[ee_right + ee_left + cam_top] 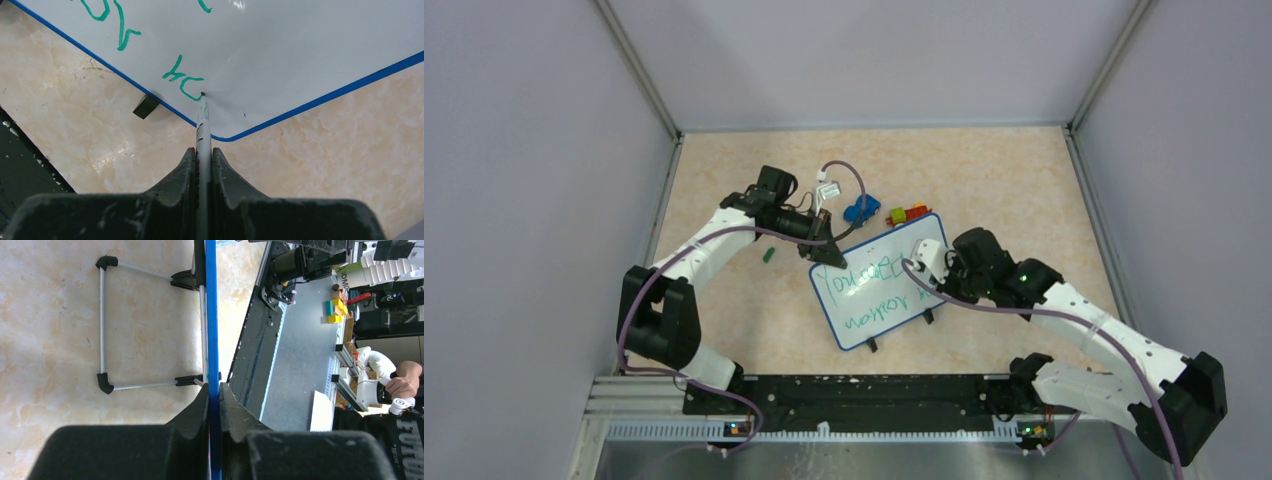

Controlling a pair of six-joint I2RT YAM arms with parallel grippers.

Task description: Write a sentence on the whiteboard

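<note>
The whiteboard [886,328], white with a blue rim, stands tilted on its wire stand [102,325] at the middle of the table. Two lines of green script, the sentence [864,278], cover it. My left gripper [832,255] is shut on the board's upper left edge; in the left wrist view the blue rim [212,315] runs straight between its fingers [202,400]. My right gripper [202,152] is shut on a white marker [202,125]. The marker's tip touches the whiteboard [300,50] at the end of a green stroke [182,80], near the rounded lower corner.
A blue toy [861,210] and a green, yellow and red toy [908,214] lie just behind the board. A small green piece [768,255] lies on the table to its left. A black foot [146,106] sticks out under the board's edge. Grey walls enclose the table.
</note>
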